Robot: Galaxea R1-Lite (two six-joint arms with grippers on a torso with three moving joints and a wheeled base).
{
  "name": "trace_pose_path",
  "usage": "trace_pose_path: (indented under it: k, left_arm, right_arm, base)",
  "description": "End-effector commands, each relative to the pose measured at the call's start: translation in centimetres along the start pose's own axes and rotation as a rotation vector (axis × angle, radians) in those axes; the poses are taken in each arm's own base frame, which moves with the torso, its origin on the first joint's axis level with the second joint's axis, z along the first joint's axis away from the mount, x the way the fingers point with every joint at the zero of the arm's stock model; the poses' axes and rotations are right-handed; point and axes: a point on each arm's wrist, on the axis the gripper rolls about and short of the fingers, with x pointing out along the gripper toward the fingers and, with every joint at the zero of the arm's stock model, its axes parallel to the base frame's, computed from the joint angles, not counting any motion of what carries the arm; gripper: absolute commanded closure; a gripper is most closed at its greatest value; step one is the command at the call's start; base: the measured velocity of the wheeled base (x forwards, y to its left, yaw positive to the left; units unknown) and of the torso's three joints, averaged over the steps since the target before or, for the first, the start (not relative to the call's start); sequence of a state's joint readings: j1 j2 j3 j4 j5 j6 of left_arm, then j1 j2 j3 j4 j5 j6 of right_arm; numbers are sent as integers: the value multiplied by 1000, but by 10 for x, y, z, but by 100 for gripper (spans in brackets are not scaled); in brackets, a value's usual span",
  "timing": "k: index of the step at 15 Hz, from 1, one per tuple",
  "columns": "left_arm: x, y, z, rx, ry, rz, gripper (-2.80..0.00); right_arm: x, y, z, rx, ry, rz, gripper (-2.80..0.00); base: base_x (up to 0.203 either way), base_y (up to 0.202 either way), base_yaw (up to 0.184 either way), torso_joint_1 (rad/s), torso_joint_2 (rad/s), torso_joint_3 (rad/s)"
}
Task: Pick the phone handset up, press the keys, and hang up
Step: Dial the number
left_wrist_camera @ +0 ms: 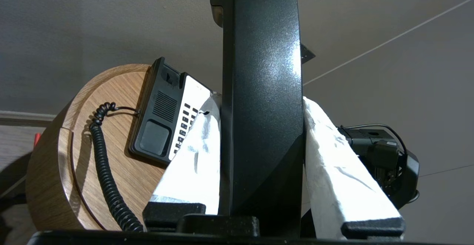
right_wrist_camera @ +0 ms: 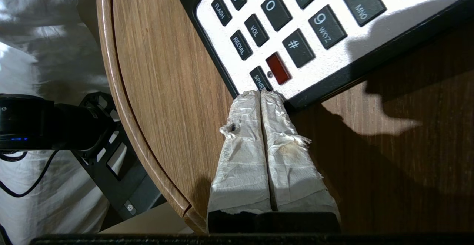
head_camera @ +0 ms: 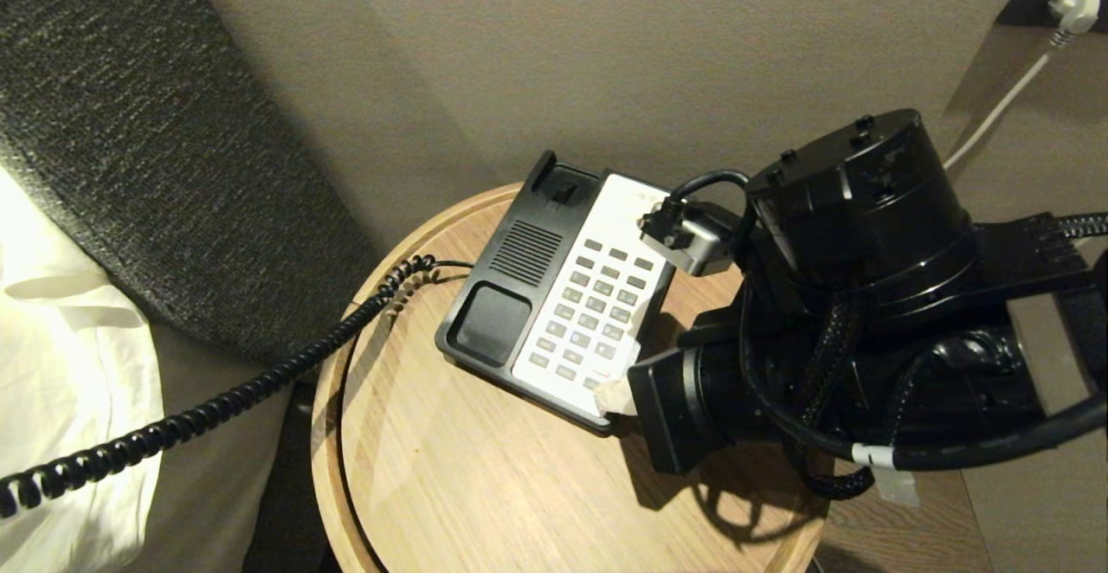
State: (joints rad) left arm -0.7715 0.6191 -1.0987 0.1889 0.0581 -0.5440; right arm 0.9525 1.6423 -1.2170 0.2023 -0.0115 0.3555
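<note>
Handset glossy black, clamped between tape-wrapped left fingers.

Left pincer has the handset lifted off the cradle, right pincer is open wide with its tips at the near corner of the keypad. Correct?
Not quite. The right pincer is shut, its paper-wrapped fingers pressed together, as the right wrist view shows. The rest holds: the left pincer grips the handset, the cradle is empty, and the tips sit at the keypad corner.

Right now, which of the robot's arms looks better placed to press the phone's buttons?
The right. Its gripper is shut, its taped tips at the keypad's near corner on the phone base, by the speaker key. The left gripper is off to the side, busy holding the phone handset.
</note>
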Motion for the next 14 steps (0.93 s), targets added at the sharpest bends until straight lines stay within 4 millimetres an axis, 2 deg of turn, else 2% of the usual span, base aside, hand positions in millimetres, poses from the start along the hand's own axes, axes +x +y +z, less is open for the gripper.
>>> trace_pose_path:
  k: [1,7,14]
  left_arm:
    - [0,0,0,-4,-1,0,0]
    - [-1,-1,1,-4,-5,-3,0]
    - [-2,0,1,-19,-6,-4,0]
  right_arm:
    - [4,0,-1,2,10,-4,0]
    - [5,-1,-2,2,14,-6,0]
    - [-2,1,3,8,-12,5,0]
  base:
    - [0,0,0,0,0,0]
    - [0,0,0,0,0,0]
    - [0,0,0,0,0,0]
